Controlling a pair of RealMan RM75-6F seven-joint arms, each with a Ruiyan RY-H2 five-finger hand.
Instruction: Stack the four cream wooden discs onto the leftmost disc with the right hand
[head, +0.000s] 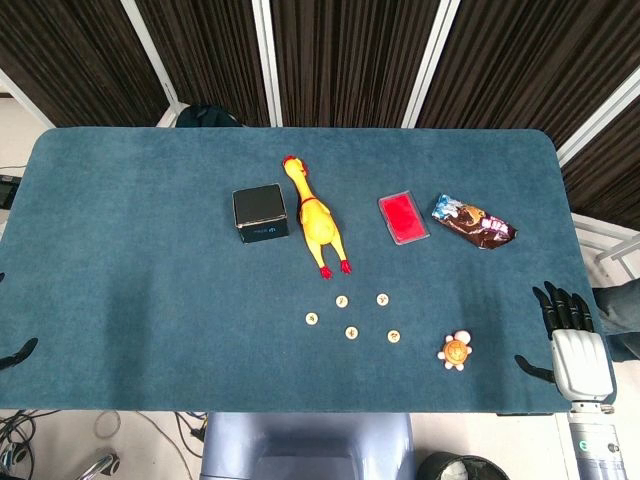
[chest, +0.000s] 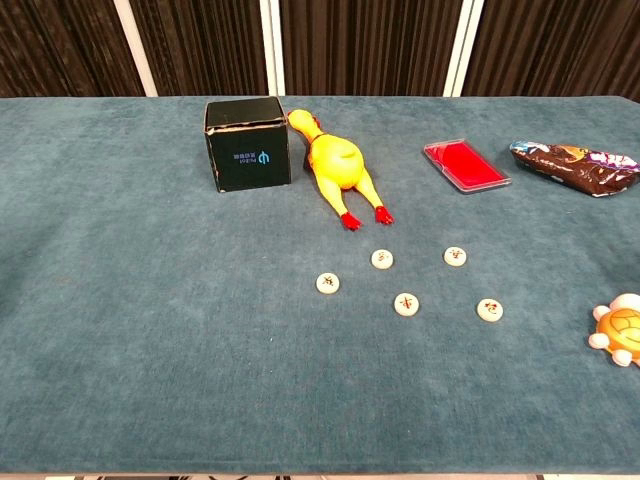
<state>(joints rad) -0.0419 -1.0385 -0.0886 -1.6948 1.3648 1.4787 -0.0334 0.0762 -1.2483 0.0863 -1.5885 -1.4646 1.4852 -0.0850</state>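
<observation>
Five discs lay loose near the front middle of the surface (head: 120, 220), none stacked yet. Leftmost disc (head: 312, 319) sat at the west end of the cluster. From it, one disc (head: 342, 300) lay at about 2 o'clock, one (head: 352, 332) at about 4, one (head: 383, 298) further off toward 2–3, and the last (head: 394, 336) furthest, toward 3–4. All well apart from each other, none touching. Chest view showed the same spread, with the leftmost disc (chest: 328, 283) nearest the left of frame.

Discs were round and flat, lying face up with a small dark mark on top. No long axis, no pointing direction worth noting; approach angle looked free.

Right hand (head: 573, 338) hung still above the front right edge of the surface, fingers (head: 560, 305) apart and extended, holding nothing. From the hand the cluster lay at roughly 9 o'clock, well apart. Nearest disc to it was the far-right one. My read: that one would be the shortest reach, then carry west to the leftmost disc.

Left hand (head: 15, 355) barely showed at the front left edge, only dark tips. Could not tell its finger state. Both hands sat well off from the discs.

Turtle toy (head: 456, 351) sat between the right hand and the cluster, just off the direct line, likely something to clear on the reach.

Behind the discs, at 12 o'clock: rubber chicken (head: 313, 220), feet toward the cluster. Black box (head: 260, 213) beside it to the west. Red tray (head: 403, 218) and snack bag (head: 474, 222) to the east.
</observation>
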